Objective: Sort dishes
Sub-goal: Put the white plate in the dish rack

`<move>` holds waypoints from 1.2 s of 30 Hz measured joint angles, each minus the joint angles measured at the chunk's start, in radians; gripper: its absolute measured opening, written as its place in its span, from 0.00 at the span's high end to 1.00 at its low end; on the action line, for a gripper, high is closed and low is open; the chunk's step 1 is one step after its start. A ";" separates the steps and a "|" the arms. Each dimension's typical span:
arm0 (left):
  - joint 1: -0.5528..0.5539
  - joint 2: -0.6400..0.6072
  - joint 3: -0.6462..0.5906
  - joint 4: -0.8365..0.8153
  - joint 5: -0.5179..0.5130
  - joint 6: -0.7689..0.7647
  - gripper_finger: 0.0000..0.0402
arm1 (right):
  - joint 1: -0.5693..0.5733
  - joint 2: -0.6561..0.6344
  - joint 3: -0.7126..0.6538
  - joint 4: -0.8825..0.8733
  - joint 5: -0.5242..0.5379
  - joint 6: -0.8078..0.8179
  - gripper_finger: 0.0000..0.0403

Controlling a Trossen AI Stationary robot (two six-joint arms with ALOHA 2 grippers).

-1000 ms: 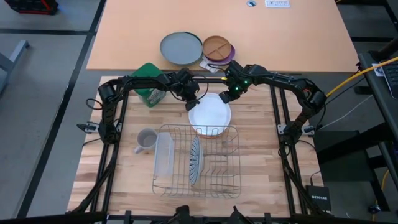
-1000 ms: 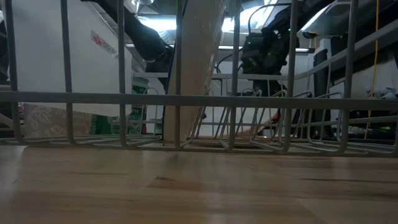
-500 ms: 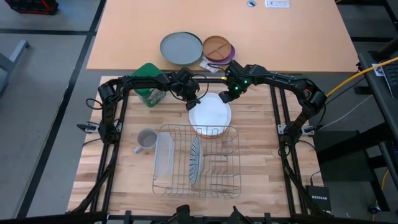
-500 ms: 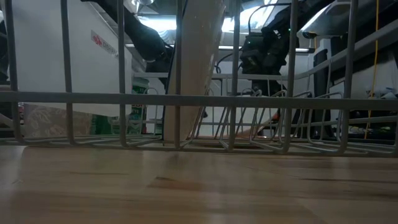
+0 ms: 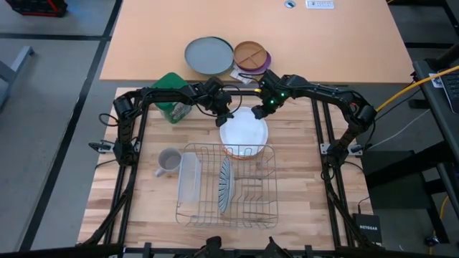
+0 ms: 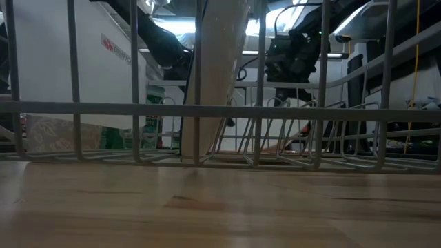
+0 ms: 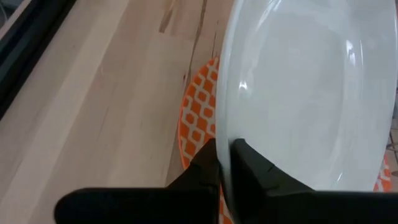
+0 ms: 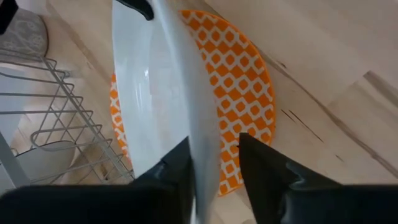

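White plate (image 5: 242,132), gripped at rim by L gripper (image 7: 224,163), R gripper (image 8: 214,167) open around rim, tilted above orange patterned plate (image 8: 245,87).

You have three dinner plates: white (image 5: 243,132), orange (image 8: 239,99), striped (image 5: 225,185). One grey plate (image 5: 209,55), one wooden plate (image 5: 252,54), one mug (image 5: 169,160), one rack (image 5: 262,203), two grippers.

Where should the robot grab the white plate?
By its thin rim, from opposite sides. The white plate is lifted off the orange plate, so its edge is free; the left gripper already pinches it there.
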 joint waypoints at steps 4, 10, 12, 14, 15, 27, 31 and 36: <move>-0.002 0.000 0.000 0.016 0.000 0.002 0.98 | -0.001 0.000 0.000 -0.003 0.000 0.000 0.63; -0.003 0.000 -0.002 0.086 0.035 -0.015 0.99 | 0.000 0.001 0.000 -0.003 -0.027 -0.001 0.62; -0.004 0.000 -0.002 0.109 0.038 -0.020 1.00 | 0.000 0.001 0.000 -0.002 -0.057 0.000 0.64; -0.004 0.001 -0.002 0.124 0.040 -0.022 1.00 | -0.001 0.001 0.000 -0.001 -0.083 0.000 0.67; -0.004 0.001 -0.003 0.129 0.041 -0.024 1.00 | -0.001 0.001 0.000 -0.001 -0.094 0.000 0.69; -0.004 0.004 -0.004 0.168 0.043 -0.052 0.95 | 0.000 0.003 -0.003 -0.002 -0.064 -0.012 0.85; -0.004 0.004 -0.004 0.175 0.037 -0.052 0.92 | 0.000 0.003 -0.003 -0.004 -0.072 0.004 0.85; -0.001 -0.013 -0.004 0.174 0.037 -0.054 0.86 | -0.001 0.003 -0.003 -0.012 -0.072 0.015 0.85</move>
